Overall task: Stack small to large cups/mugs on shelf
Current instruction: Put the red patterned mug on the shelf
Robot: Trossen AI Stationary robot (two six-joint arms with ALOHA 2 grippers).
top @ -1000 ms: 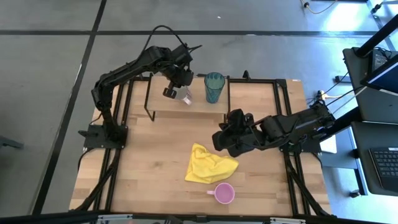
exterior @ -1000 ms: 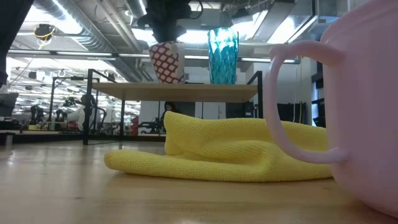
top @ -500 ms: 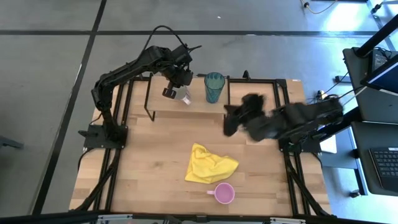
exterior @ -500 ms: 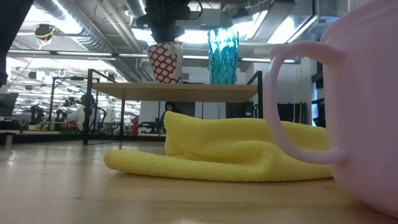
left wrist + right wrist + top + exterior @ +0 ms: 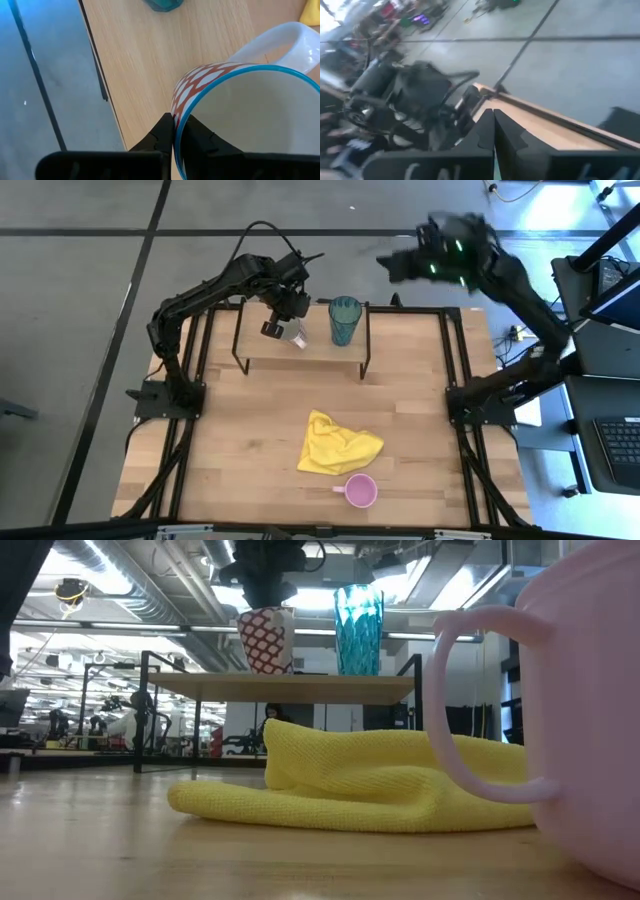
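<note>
The left gripper (image 5: 174, 131) pinches the rim of the patterned mug (image 5: 293, 332) on the shelf (image 5: 320, 349), beside the teal tumbler (image 5: 344, 319). Judged: seat it flat before letting go. The right gripper (image 5: 392, 266), fingers pressed together, hangs beyond the shelf.

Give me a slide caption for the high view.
Left tool grips patterned mug on shelf beside teal tumbler.
</note>
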